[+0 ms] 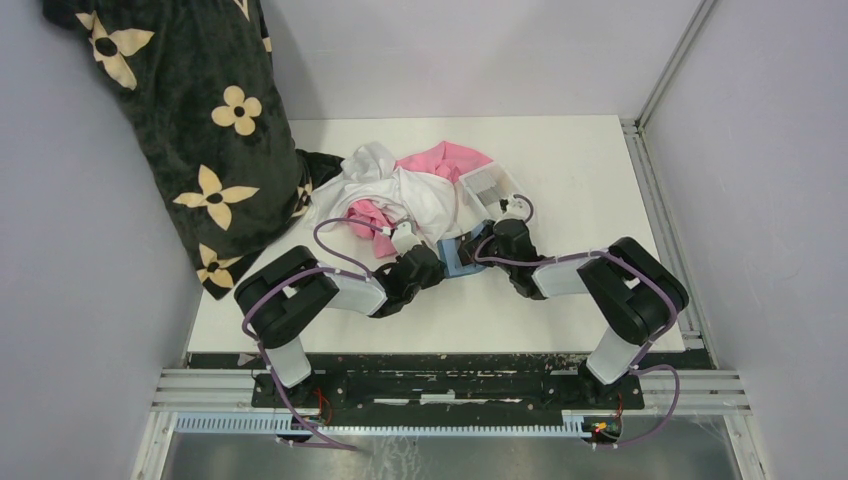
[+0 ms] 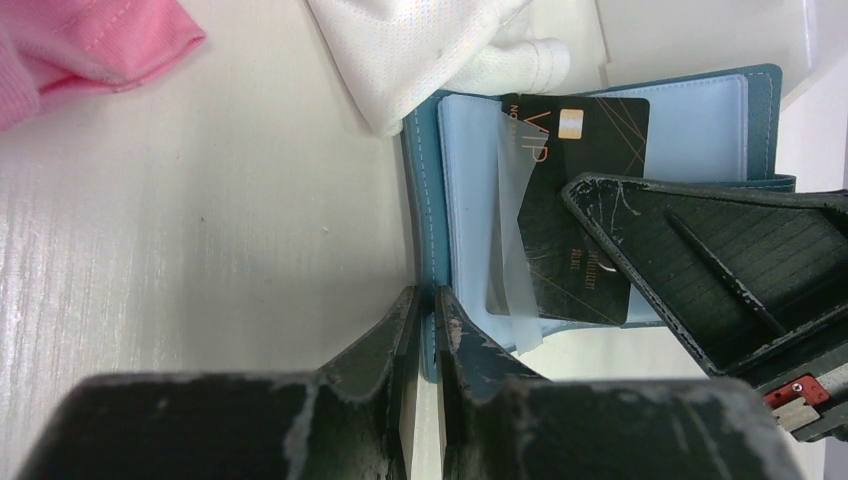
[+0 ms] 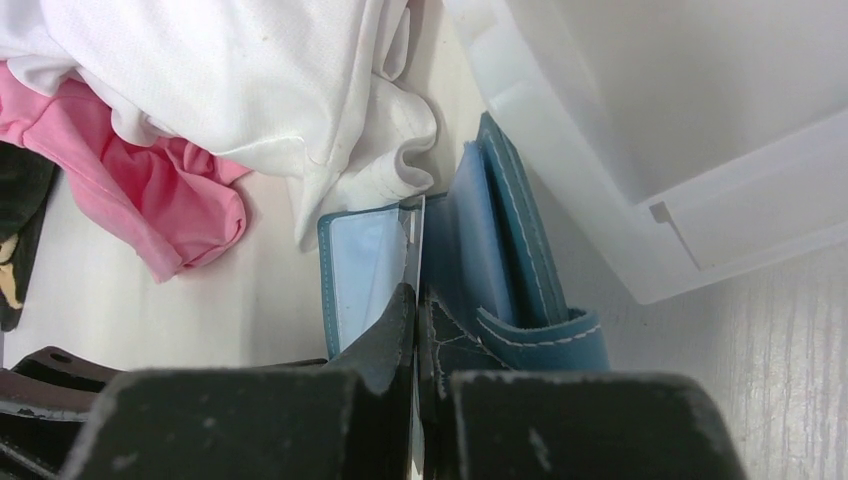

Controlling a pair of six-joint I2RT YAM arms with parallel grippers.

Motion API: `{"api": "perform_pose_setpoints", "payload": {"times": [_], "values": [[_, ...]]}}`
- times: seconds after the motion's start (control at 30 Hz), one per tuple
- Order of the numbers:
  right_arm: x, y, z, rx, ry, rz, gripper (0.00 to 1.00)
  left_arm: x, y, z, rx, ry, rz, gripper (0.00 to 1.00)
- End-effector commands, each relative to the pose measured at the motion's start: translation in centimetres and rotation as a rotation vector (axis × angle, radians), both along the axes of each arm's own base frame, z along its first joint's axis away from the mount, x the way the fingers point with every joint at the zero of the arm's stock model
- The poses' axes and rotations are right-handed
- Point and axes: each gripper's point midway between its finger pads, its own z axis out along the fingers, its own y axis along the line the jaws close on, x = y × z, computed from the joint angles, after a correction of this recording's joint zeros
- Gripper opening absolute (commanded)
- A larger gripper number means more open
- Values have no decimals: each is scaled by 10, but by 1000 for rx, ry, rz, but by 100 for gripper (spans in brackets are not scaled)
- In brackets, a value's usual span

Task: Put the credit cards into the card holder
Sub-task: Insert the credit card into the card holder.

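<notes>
Here the card holder (image 2: 700,130) lies open on the worktop (image 2: 200,250), near its middle, just in front of a heap of white cloth (image 3: 250,80) and pink cloth (image 2: 80,50) and beside a clear plastic tray (image 3: 650,120). The left gripper (image 2: 428,300) has its jaws nearly together, pinching the teal edge of the holder close to the fold and so pinning it down. The right gripper (image 3: 415,295) has its jaws pressed flat on a thin edge, which the left wrist view shows to be a dark credit card (image 2: 585,150) with gold lettering. That card lies over the pale blue inner panel, its long axis roughly in line with the fold. Its fold-side edge sits under a clear flap, and the middle of its far long edge is covered by the right finger. How deep it sits in a slot cannot be told. The right arm is the one on the card. The slot lies from its jaws toward the fold and the left jaws, so the next push probably runs that way, across the card's short axis.
</notes>
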Motion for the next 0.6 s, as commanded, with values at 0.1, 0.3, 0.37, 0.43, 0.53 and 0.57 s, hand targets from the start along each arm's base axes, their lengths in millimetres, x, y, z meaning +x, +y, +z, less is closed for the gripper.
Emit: {"api": "perform_pose_setpoints", "payload": {"times": [0.1, 0.3, 0.37, 0.43, 0.53, 0.57], "values": [[-63, -25, -61, -105, 234, 59, 1, -47, 40, -69, 227, 210, -57, 18], [-69, -26, -51, -93, 230, 67, 1, -46, 37, -68, 226, 208, -62, 18], [-68, -24, -51, -92, 233, 74, 1, -46, 35, -67, 222, 208, -66, 18], [-68, -21, -54, -90, 246, 86, 1, -46, 34, -67, 218, 210, -69, 18], [-66, -15, -60, -75, 261, 96, 1, -46, 33, -66, 211, 208, -75, 18], [-64, -13, -61, -71, 265, 97, 1, -46, 33, -65, 210, 207, -75, 18]]}}
